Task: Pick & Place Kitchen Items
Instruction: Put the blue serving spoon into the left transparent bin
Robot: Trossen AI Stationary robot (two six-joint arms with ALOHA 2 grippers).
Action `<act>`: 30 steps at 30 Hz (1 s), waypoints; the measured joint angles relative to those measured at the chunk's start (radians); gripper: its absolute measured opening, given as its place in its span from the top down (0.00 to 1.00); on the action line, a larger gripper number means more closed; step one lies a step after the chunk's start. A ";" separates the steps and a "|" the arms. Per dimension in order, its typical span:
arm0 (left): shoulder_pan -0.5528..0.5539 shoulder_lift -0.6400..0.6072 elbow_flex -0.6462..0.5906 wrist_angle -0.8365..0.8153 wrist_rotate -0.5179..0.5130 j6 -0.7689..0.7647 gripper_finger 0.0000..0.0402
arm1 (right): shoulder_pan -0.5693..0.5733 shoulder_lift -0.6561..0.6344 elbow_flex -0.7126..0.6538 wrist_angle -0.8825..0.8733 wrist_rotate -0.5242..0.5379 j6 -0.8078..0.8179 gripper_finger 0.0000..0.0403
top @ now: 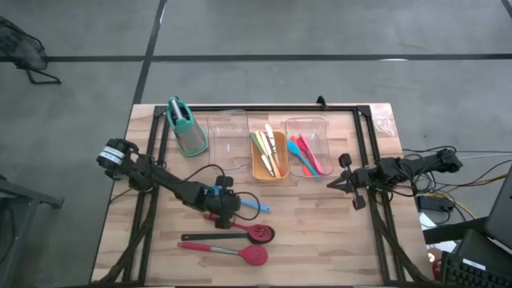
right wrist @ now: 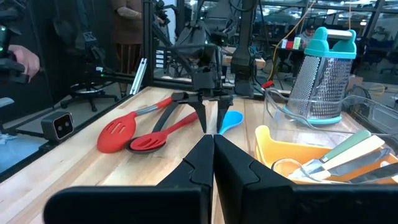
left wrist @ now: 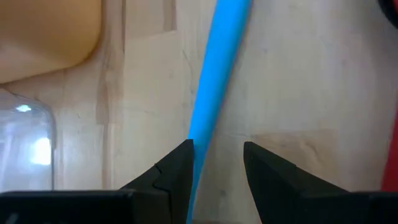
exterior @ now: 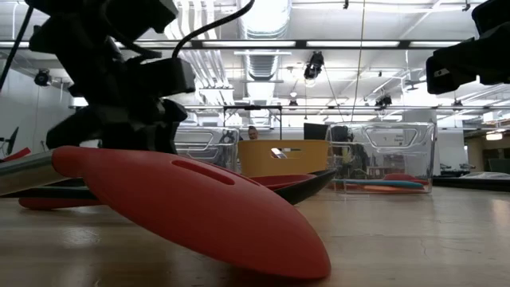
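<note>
The left gripper (top: 232, 206) is down at the table (top: 320, 240) with its fingers (left wrist: 177, 168) apart, straddling the handle of the blue spoon (top: 250, 206). In the left wrist view the blue handle runs up from between the two dark tips, hard against one of them and clear of the other — nothing is clamped. The spoon's bowl lies behind the gripper, its handle pointing toward the right arm's side.

Just beside the left gripper, on the side away from the trays, lie two red-headed spoons (top: 258, 234) with red handles, both slotted, side by side on the wood.

Beyond the gripper stand the orange tray (top: 269, 170) holding pale and green utensils (top: 267, 150), a clear tray (top: 227, 144) next to it, and another clear tray (top: 322, 128) with pink, orange and teal utensils (top: 306, 155). The teal-handled grater (top: 186, 128) stands upright past the first clear tray.

The right gripper (top: 342, 182) waits well apart near the table's right edge, its fingers pressed together — empty.
</note>
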 joint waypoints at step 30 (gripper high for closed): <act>0.038 0.038 0.009 0.043 0.018 -0.090 0.86 | 0.000 -0.002 0.000 0.000 0.000 -0.001 0.98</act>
